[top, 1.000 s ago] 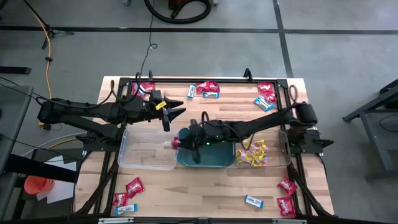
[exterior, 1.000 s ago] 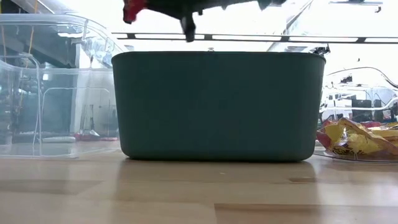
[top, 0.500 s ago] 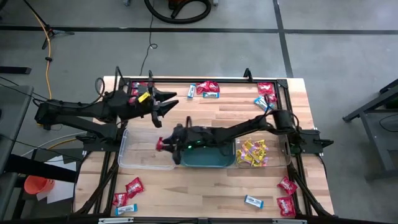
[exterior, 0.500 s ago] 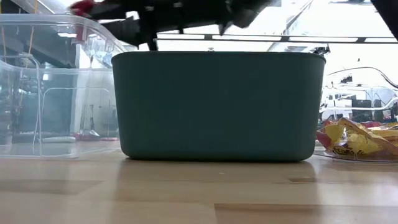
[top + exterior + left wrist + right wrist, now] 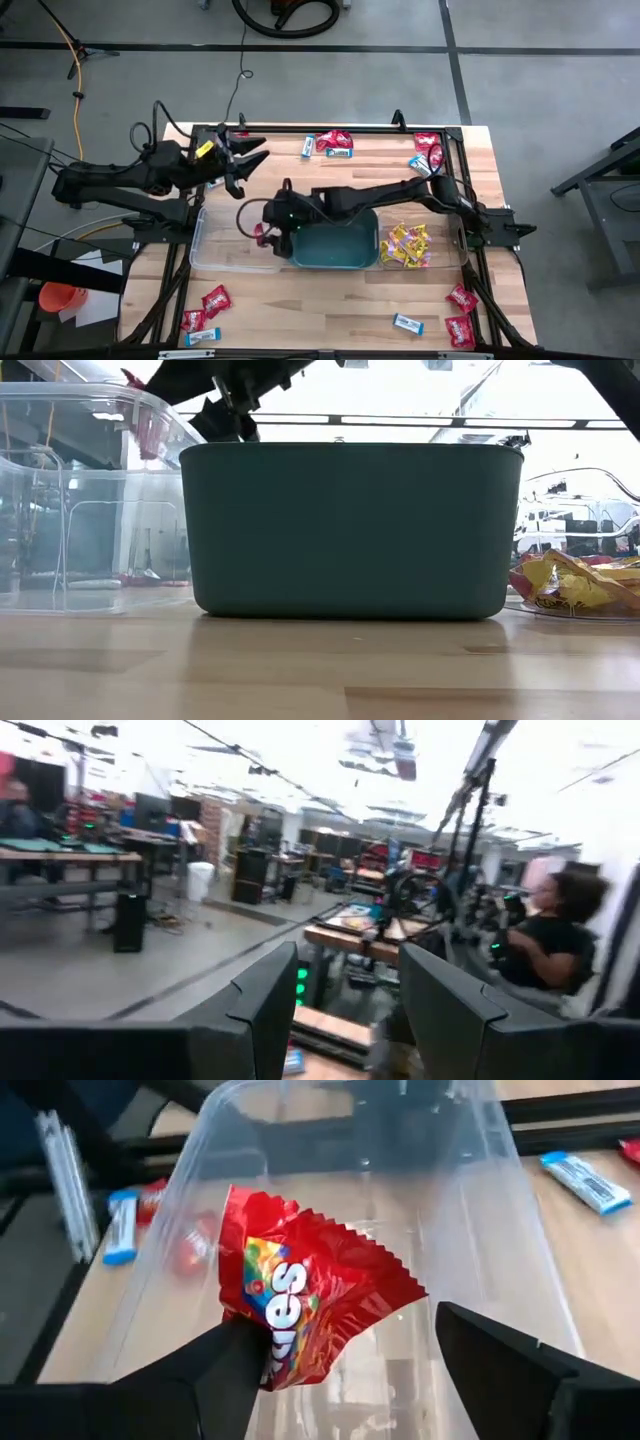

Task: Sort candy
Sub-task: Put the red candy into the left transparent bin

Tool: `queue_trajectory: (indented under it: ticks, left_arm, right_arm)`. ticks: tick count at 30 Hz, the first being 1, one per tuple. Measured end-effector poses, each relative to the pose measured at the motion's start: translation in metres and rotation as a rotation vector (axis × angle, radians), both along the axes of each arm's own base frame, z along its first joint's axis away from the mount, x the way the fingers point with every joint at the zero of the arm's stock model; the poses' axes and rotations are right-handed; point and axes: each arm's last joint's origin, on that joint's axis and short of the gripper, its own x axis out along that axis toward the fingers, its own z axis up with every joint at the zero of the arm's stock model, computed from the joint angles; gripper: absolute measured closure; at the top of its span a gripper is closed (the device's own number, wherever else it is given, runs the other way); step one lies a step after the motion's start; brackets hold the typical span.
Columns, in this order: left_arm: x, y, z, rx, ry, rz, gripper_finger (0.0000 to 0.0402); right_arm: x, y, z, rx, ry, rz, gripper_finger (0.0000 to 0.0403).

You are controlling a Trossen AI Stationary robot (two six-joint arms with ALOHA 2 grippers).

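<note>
A red candy packet (image 5: pixel 310 1315) hangs over the clear left-hand bin (image 5: pixel 215 255), touching one finger of the right gripper (image 5: pixel 262 228), whose jaws stand wide apart. The drop appears to be in hand: the packet looks released or nearly so, and should fall into the bin, which so far shows bare. The next move would call for pulling the right arm back across the teal tub (image 5: pixel 335 248) without snagging its rim, then picking another packet. The left gripper (image 5: pixel 243 160) hovers near the table's far left corner, fingers partly open and holding nothing visible. Yellow candy (image 5: pixel 404 245) fills the clear bin to the right. Red and blue-and-white packets (image 5: pixel 333 143) lie scattered along the far edge and the near corners of the table (image 5: pixel 330 300).
</note>
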Motion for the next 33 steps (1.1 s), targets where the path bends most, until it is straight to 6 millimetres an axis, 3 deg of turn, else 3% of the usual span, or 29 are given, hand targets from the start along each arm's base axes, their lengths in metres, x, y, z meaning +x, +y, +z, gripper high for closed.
queue_trajectory:
  ticks: [7,16,19,27,33]
  left_arm:
    - [-0.007,0.002,-0.002,0.004,0.047,0.057,0.0241]
    - [-0.006,0.002,-0.008,0.003,0.109,0.081,0.0241]
    - [-0.006,0.002,-0.009,0.003,0.118,0.082,0.0241]
    - [-0.006,0.003,-0.01,0.046,0.147,0.109,0.0241]
    - [-0.006,0.003,-0.012,0.049,0.168,0.111,0.0241]
  right_arm:
    - [-0.009,-0.008,0.014,-0.24,0.111,-0.071,0.0117]
    - [-0.022,-0.006,0.006,-0.297,0.279,-0.015,0.0117]
    - [-0.028,-0.007,0.012,-0.308,0.292,-0.023,0.0117]
    - [-0.052,-0.019,0.072,-0.346,0.149,-0.134,0.0117]
    - [-0.089,-0.03,0.112,-0.396,0.158,-0.254,0.0117]
